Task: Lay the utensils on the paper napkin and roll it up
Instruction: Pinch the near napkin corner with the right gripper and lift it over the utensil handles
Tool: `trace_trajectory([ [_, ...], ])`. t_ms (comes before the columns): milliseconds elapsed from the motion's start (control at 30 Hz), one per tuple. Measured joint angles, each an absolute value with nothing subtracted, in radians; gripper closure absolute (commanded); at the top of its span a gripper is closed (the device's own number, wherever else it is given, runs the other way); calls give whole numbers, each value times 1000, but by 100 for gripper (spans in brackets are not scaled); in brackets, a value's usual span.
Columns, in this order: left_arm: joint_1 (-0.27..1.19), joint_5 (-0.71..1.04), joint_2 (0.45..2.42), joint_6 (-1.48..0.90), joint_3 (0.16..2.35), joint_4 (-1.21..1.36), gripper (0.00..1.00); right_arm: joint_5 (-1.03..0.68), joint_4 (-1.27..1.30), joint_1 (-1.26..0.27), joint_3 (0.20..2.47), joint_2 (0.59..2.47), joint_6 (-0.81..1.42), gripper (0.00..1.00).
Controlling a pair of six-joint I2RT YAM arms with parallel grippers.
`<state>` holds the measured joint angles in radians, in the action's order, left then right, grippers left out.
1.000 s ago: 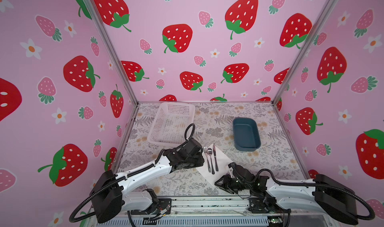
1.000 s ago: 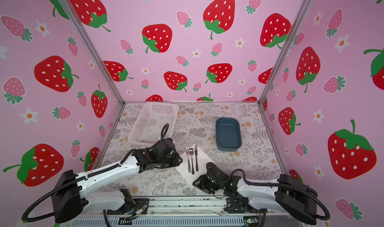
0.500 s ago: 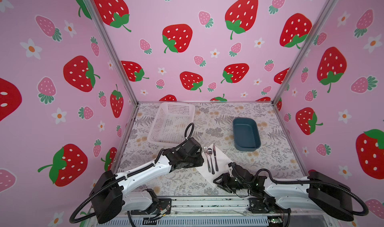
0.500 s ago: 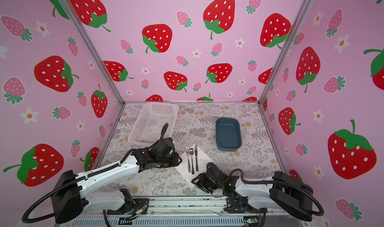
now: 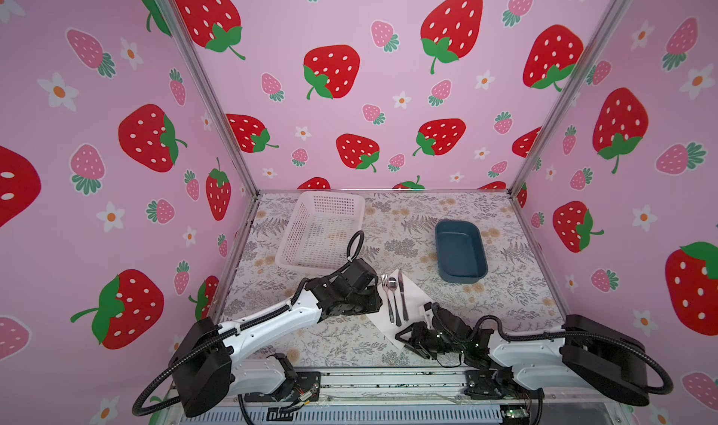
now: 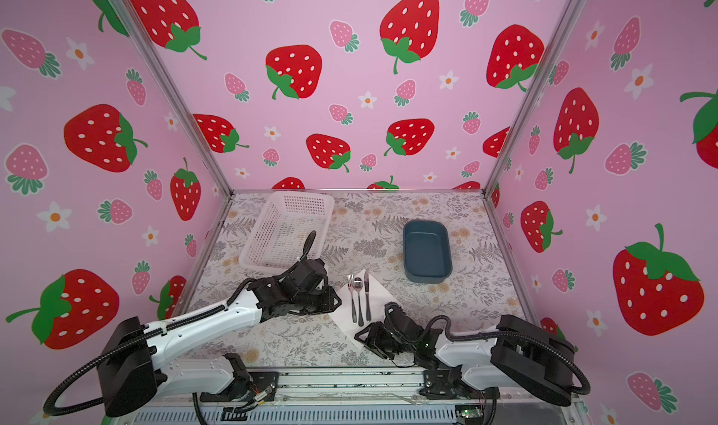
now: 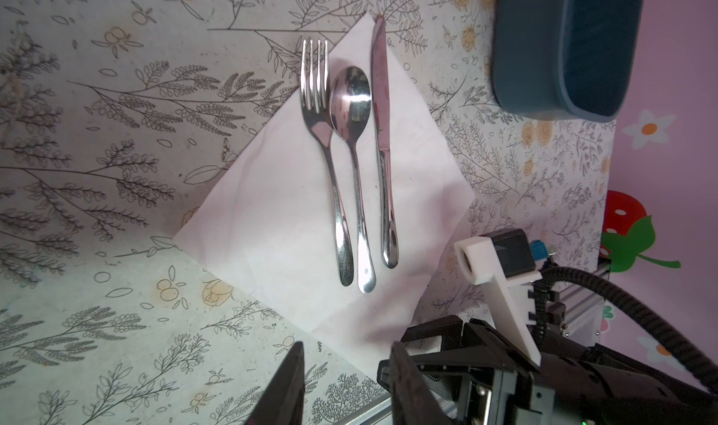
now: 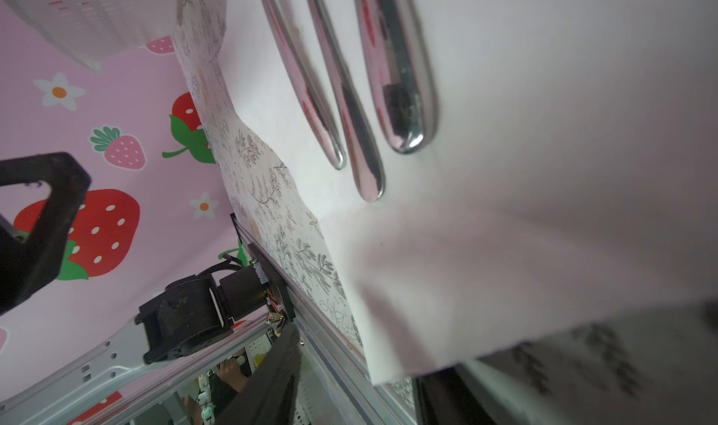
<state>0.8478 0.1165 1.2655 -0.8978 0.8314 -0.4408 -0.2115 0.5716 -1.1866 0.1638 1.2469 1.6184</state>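
Observation:
A fork, a spoon and a knife lie side by side on the white paper napkin, which sits as a diamond on the floral table. In both top views the utensils lie on the napkin between the two arms. My left gripper hovers open just off the napkin's near-left edge, holding nothing. Low at the napkin's near corner, my right gripper is open; the slightly raised corner lies over one finger.
A white perforated basket stands at the back left, just behind the left arm. A dark blue tray sits at the back right. The metal front rail runs close below the napkin's near corner. Pink strawberry walls enclose the table.
My right gripper has shifted only slightly, still at the napkin's near corner. The left arm and the utensils have hardly moved.

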Motion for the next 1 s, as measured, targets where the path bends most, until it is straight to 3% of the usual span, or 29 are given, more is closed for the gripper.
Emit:
trace_trajectory([
  [433,848,122,1265,-897,831,-446,61,-175,656,-1179,182,1253,1596,50],
  [1000,848,200,1309,-898,793,-390,54,-195,698,-1056,228,1345,1519,50],
])
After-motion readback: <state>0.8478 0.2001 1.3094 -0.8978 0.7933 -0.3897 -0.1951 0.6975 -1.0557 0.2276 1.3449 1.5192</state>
